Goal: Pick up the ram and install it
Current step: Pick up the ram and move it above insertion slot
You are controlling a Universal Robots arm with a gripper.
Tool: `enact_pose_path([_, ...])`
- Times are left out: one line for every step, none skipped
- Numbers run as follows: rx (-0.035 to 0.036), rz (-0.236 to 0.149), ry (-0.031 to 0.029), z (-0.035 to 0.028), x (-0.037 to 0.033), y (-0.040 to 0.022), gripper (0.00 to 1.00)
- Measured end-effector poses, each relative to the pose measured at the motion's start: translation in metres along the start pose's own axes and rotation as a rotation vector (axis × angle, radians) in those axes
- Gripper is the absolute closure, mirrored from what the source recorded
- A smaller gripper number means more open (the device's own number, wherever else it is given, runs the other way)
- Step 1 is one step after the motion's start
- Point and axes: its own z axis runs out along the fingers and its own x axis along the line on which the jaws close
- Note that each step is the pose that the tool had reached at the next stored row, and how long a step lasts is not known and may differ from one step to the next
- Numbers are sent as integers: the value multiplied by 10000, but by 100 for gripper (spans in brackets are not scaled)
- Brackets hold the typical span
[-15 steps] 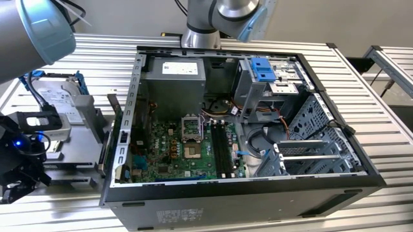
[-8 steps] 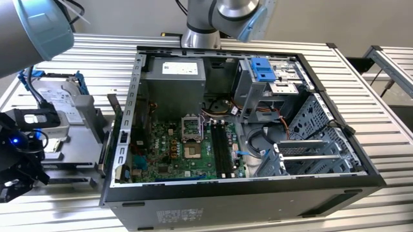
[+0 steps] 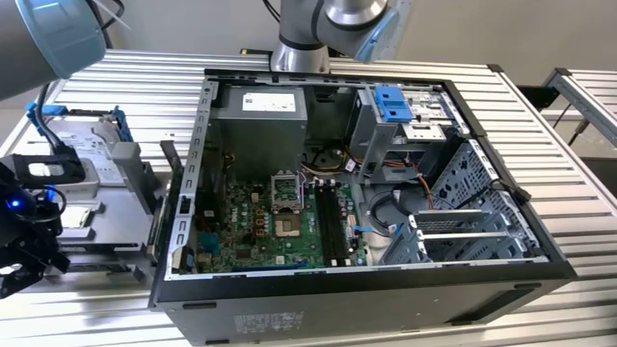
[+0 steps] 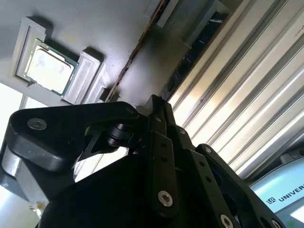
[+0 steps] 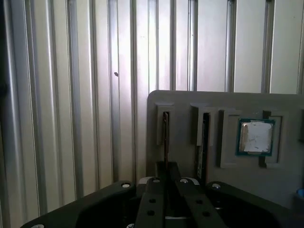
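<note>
The ram (image 5: 165, 137) is a thin dark stick standing on edge in a slot of the grey holder tray (image 5: 190, 102). Its edge also shows in the second wrist view as a thin brownish line, the ram (image 4: 135, 52). A second dark stick (image 5: 205, 142) stands in the neighbouring slot. My gripper (image 5: 166, 166) hovers above the tray, lined up with the near end of the first stick. Its fingers (image 4: 156, 137) are nearly closed, with the near end of that stick between their tips. In the exterior view my gripper (image 3: 24, 253) hangs over the tray (image 3: 106, 195) at the exterior view's left.
A small square silver chip (image 5: 256, 137) sits in a tray pocket beside the sticks. A silver hard drive with a blue frame (image 3: 77, 144) lies at the tray's far end. The open computer case (image 3: 337, 282) stands on the ribbed metal table (image 3: 540, 144), its long memory slots (image 3: 333, 217) exposed.
</note>
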Motion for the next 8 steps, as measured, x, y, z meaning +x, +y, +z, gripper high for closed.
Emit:
enact_pose_path([0, 1, 0, -10, -1, 0, 100])
enact_pose_path([1, 0, 0, -18, -1, 0, 100])
enact_pose_path([2, 0, -1, -22, -1, 0, 100])
enact_pose_path([1, 0, 0, -29, -1, 0, 100])
enact_pose_path([0, 0, 0, -38, -1, 0, 100])
enact_pose_path([0, 0, 0, -52, -2, 0, 100])
enact_pose_path([0, 1, 0, -68, -3, 0, 100])
enact_pose_path([0, 1, 1, -86, -3, 0, 100])
